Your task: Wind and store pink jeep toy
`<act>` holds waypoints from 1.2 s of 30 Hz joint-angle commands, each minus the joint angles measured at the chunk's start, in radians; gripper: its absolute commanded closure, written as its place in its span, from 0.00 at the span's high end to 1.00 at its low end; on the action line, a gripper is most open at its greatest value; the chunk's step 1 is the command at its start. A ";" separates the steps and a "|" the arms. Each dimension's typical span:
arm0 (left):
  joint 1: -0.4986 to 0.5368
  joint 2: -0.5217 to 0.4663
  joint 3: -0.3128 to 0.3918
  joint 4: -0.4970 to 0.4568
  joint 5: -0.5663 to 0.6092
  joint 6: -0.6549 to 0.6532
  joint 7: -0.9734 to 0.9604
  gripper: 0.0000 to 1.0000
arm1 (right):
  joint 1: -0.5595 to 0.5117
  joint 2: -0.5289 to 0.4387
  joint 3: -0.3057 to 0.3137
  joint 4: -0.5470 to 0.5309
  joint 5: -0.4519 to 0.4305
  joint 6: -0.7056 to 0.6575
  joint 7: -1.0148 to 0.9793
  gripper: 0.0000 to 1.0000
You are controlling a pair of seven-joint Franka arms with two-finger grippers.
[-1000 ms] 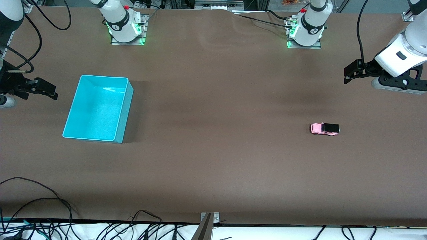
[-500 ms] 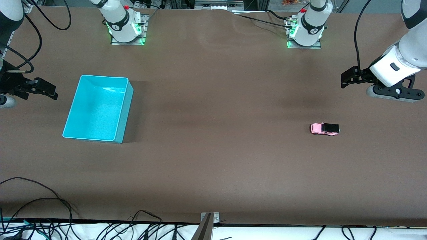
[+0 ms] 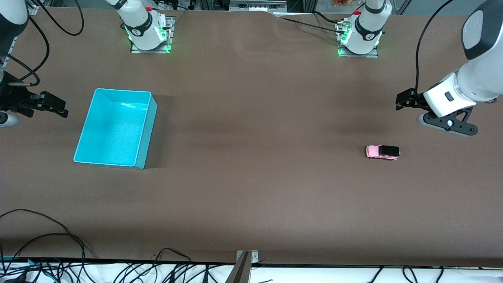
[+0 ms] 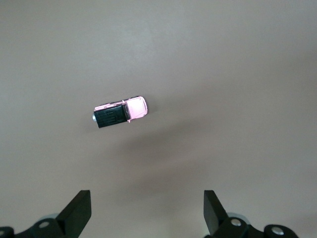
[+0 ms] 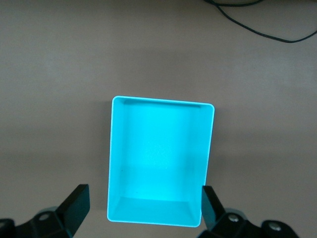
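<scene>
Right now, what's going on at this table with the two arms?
Nothing is being held yet. The small boxy pink jeep toy with a black roof panel sits on the brown table toward the left arm's end. The left gripper hangs in the air near it with fingers open, not touching it. The rectangular turquoise plastic bin stands toward the right arm's end with nothing visible in it. The right gripper waits beside that bin, fingers open.

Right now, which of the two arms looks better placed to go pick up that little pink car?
Left. The left gripper is open, up in the air close by the pink jeep toy; the right gripper waits by the turquoise bin.
</scene>
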 commanded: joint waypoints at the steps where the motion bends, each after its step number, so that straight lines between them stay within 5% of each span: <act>1: 0.033 0.033 -0.002 0.033 0.002 -0.011 0.221 1.00 | -0.004 0.001 0.002 0.014 -0.006 -0.011 -0.010 1.00; 13: 0.055 0.100 -0.004 -0.004 0.049 0.021 0.660 1.00 | -0.004 0.001 0.002 0.014 -0.006 -0.011 -0.011 1.00; 36: 0.052 0.119 -0.010 -0.372 0.118 0.552 1.215 1.00 | -0.005 0.001 0.000 0.015 -0.005 -0.011 -0.011 1.00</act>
